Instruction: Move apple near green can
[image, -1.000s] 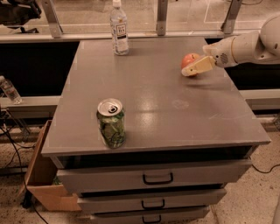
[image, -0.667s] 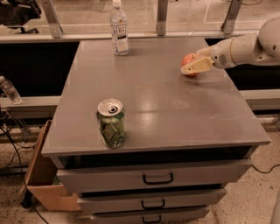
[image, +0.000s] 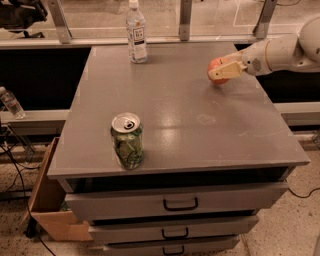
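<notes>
The red-orange apple (image: 215, 65) is at the back right of the grey table top (image: 190, 125), between the cream fingers of my gripper (image: 221, 71). The gripper reaches in from the right on a white arm and is shut on the apple, holding it just at the table surface. The front finger (image: 227, 71) hides much of the apple. The green patterned can (image: 127, 141) with a silver top stands upright near the front left edge, far from the apple and the gripper.
A clear plastic bottle (image: 136, 32) stands upright at the back of the table. Drawers (image: 180, 202) sit below the front edge. A cardboard box (image: 47, 200) is on the floor at the left. A metal rail runs behind the table.
The gripper has closed on the apple, and the apple has stayed in place. The can and the bottle have not moved.
</notes>
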